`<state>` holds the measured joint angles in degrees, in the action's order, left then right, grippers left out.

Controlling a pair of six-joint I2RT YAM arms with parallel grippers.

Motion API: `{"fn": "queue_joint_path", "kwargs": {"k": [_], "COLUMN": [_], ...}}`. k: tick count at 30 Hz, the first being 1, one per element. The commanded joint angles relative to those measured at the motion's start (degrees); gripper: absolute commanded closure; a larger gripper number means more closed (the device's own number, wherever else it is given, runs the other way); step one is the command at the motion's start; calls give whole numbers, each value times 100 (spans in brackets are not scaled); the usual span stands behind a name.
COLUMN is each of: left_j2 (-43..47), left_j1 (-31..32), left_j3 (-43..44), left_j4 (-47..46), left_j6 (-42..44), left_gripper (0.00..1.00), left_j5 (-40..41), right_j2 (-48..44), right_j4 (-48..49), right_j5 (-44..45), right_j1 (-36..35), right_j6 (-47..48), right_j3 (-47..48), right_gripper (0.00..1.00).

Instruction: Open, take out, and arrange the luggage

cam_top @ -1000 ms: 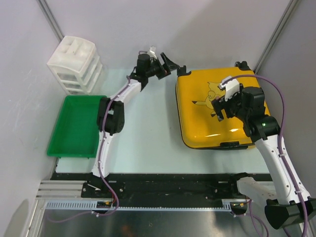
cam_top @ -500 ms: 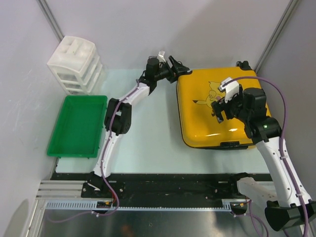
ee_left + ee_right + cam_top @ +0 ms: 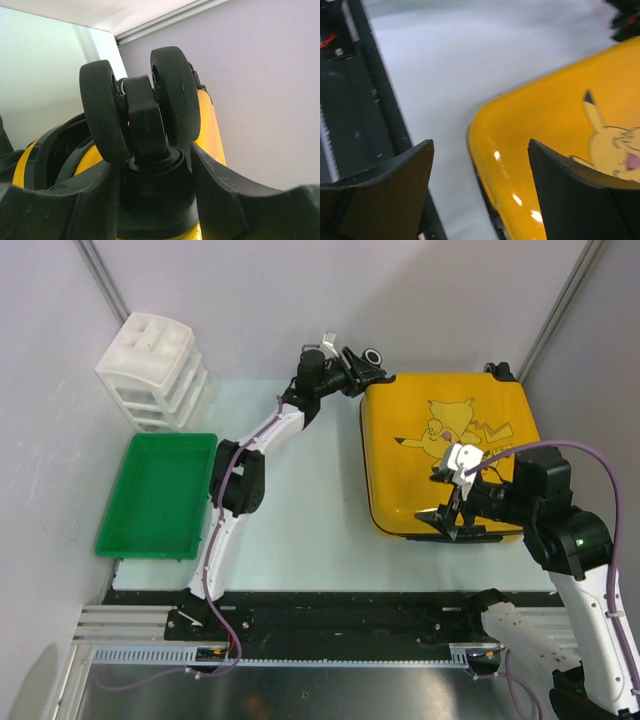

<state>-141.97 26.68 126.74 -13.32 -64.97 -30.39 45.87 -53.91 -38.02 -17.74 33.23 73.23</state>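
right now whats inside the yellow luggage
Nothing inside shows: the luggage lies shut, printed shell up, hiding any contents. Outside, the left gripper straddles a corner wheel.

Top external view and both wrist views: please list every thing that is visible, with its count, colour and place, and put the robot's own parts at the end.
luggage: one, yellow with cartoon print, lying flat, right side
wheel sets: two, black, luggage's far corners
tray: one, green, left side
drawer unit: one, white, far left corner
table: one, pale, under everything
left gripper: one, black, around the far left wheel mount
right gripper: one, black, open above the luggage's near left corner
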Motion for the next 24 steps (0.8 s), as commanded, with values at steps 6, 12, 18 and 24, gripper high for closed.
{"fn": "queue_joint_path", "kwargs": {"k": [6, 12, 18, 24], "left_j2": [1364, 1909, 2252, 2543], "left_j1": [435, 567, 602, 646], "left_j3": [896, 485, 272, 484], "left_j4": [-980, 329, 1505, 2123], "left_j6": [527, 452, 274, 389], "left_gripper": [64, 99, 100, 100], "left_j5": [235, 1061, 1720, 1993], "right_j2": [186, -34, -183, -596], "right_j4": [-1412, -1280, -1350, -675], "right_j5": [355, 1069, 1156, 1604], "right_j1": [-854, -1083, -1083, -1092], "right_j6": [262, 456, 911, 992], "right_j3": [-133, -345, -406, -818], "right_gripper": [27, 27, 27, 28]}}
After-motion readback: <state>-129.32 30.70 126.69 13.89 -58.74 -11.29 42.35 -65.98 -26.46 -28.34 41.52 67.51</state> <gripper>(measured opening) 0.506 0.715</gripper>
